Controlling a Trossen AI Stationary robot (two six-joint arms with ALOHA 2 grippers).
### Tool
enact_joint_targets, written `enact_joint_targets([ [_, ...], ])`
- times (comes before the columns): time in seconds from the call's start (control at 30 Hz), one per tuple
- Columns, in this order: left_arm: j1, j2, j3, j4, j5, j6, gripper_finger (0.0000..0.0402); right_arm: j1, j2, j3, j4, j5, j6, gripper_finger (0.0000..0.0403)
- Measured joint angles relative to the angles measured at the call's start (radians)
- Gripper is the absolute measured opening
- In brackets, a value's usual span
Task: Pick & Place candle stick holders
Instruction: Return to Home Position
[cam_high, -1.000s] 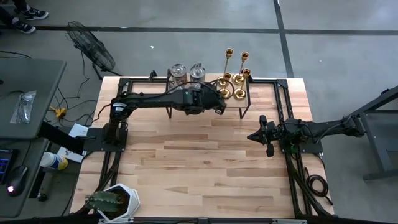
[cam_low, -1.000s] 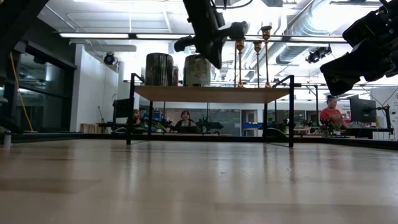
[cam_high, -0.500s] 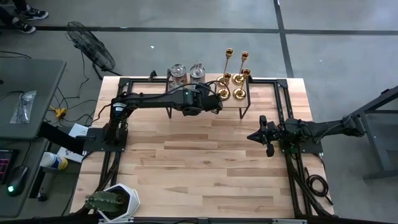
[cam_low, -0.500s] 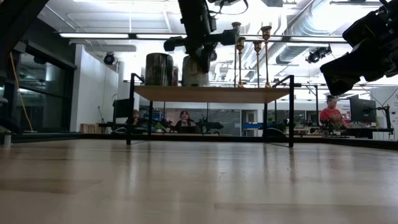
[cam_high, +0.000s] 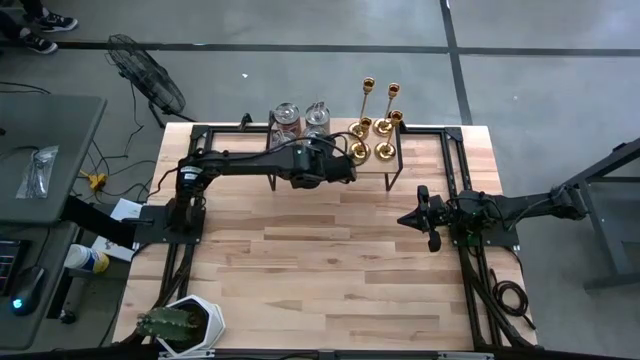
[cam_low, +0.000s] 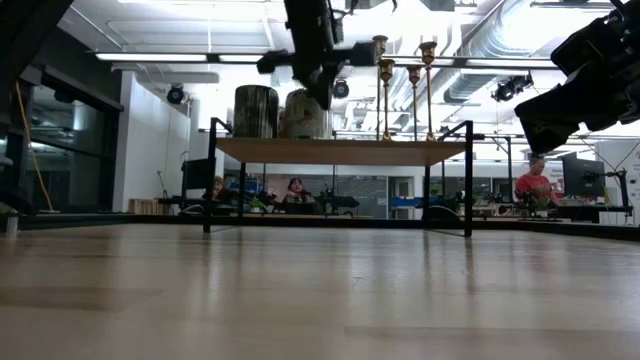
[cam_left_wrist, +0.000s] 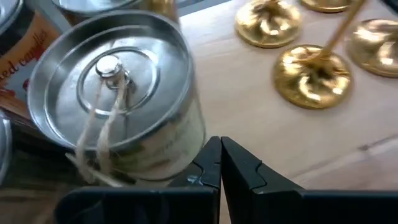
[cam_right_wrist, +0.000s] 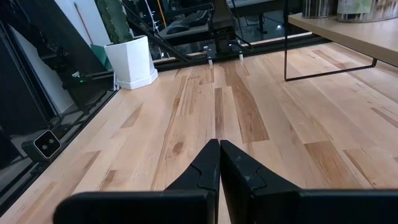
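On a raised wooden shelf (cam_low: 340, 150) at the table's far side stand gold candlestick holders (cam_high: 372, 150) on their round bases, and squat silver tins (cam_high: 302, 115) to their left. My left gripper (cam_left_wrist: 220, 163) is shut and empty; it hovers over the shelf's near edge, slanting down, close beside one lidded tin (cam_left_wrist: 112, 106) that has a knob and twine. The gold bases (cam_left_wrist: 311, 71) lie just beyond. In the low view it (cam_low: 320, 92) hangs in front of the tins. My right gripper (cam_right_wrist: 219, 155) is shut and waits above the table at the right (cam_high: 408, 218). My left gripper's shut fingertips (cam_left_wrist: 212, 144) stand right by the lower side wall (cam_left_wrist: 196, 140) of the lidded tin, coming slanting down from the near side. I cannot tell whether they touch it. The tin stands upright on the shelf.
The shelf rests on thin black legs (cam_low: 468, 180) with open room beneath it. A white pot with a cactus (cam_high: 185, 325) sits at the table's near left corner. Black frame rails (cam_high: 180, 250) run along both sides of the wooden top. People sit in the room behind.
My left gripper has turned at the wrist. Its shut fingers have swung from the gold candlesticks toward the silver tins on the shelf's left, and the hand has barely shifted.
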Motion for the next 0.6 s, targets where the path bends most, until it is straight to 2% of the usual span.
enact_joint_targets([
  [0.2, -0.056, -0.046, 0.051, -0.005, -0.026, 0.079, 0.0, 0.0, 0.0, 0.0, 0.0, 0.0, 0.0, 0.0004],
  [0.4, -0.133, -0.112, 0.053, 0.004, 0.02, 0.255, 0.0, 0.0, 0.0, 0.0, 0.0, 0.0, 0.0, 0.0004],
  [0.5, -0.158, -0.155, 0.011, 0.07, 0.048, 0.382, 0.0, 0.0, 0.0, 0.0, 0.0, 0.0, 0.0, 0.0004],
  [0.6, -0.17, -0.223, -0.086, 0.218, 0.127, 0.495, 0.0, 0.0, 0.0, 0.0, 0.001, 0.0, 0.0, 0.0004],
])
